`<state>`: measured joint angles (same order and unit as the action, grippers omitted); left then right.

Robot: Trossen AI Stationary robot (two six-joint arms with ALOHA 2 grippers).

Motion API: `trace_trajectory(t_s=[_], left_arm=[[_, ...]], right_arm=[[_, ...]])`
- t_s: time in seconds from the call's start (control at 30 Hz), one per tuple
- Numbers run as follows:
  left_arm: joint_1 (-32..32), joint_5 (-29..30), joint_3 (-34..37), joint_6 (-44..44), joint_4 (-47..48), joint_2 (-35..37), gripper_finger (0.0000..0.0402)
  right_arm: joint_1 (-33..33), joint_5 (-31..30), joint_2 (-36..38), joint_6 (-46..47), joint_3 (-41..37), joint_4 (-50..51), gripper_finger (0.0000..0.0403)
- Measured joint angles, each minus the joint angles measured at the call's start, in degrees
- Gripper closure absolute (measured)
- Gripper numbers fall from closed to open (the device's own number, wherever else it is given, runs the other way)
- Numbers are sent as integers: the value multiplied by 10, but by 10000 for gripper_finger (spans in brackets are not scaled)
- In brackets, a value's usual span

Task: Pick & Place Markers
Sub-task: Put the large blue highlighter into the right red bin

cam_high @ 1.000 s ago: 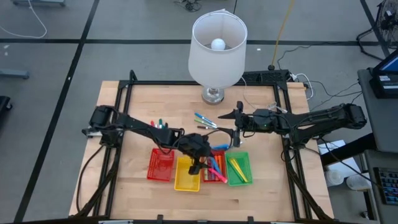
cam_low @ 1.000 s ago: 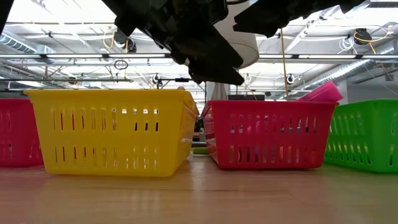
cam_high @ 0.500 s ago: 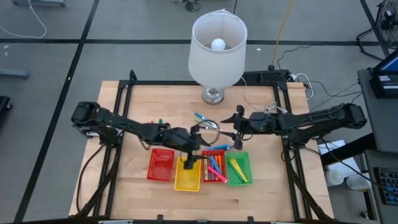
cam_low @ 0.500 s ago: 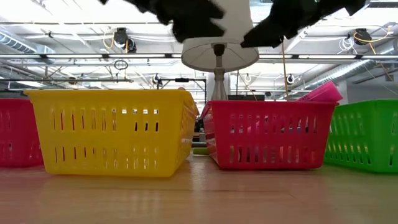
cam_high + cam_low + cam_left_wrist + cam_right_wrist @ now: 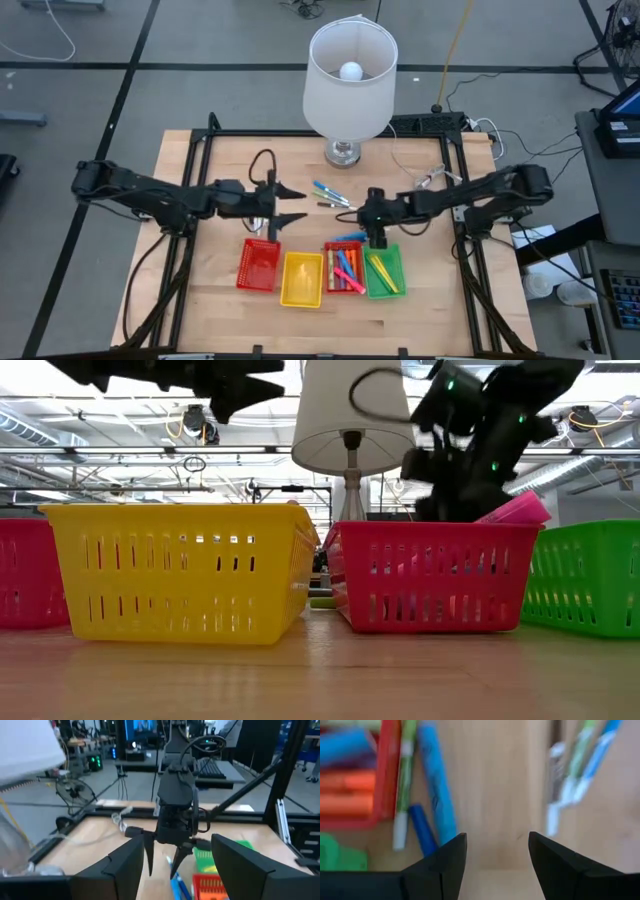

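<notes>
The markers (image 5: 330,193) that are not yet sorted lie loose on the tabletop (image 5: 420,300), between the lamp (image 5: 349,75) and the row of mesh trays. They sit between the two claws. The right claw (image 5: 374,232) hangs just above the far edge of the red tray (image 5: 343,268) and points down. Its wrist view shows its fingers well apart with nothing between them, a blue marker (image 5: 436,795) and a green-and-white marker (image 5: 404,780) just beside the tray wall, and more markers (image 5: 580,775) a little further away. These two lie with the long axis about parallel to the tray edge, so this arm seems the nearer one. The left claw (image 5: 288,203) is also wide open and empty, level, pointing toward the loose group. The right wrist picture is blurred, so the exact number of markers is hard to tell. In the low view the trays hide the loose markers.
</notes>
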<state>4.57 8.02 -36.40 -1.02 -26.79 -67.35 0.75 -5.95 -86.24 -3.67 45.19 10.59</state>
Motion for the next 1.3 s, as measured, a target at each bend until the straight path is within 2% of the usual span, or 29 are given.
trace_trajectory(t_s=[0.13,0.4,0.83,1.07,1.3], left_arm=[[-2,1,18,-6,3,8,171],[-13,11,30,-8,0,8,177],[-20,11,30,-17,5,7,185],[-20,11,30,-24,9,7,178],[-21,11,29,-26,15,7,174]], right_arm=[[-8,24,-35,-1,0,-7,202],[-11,92,-39,23,1,-25,202],[5,94,-39,30,15,-16,202],[5,149,-39,32,38,19,202],[5,152,-48,30,38,42,202]])
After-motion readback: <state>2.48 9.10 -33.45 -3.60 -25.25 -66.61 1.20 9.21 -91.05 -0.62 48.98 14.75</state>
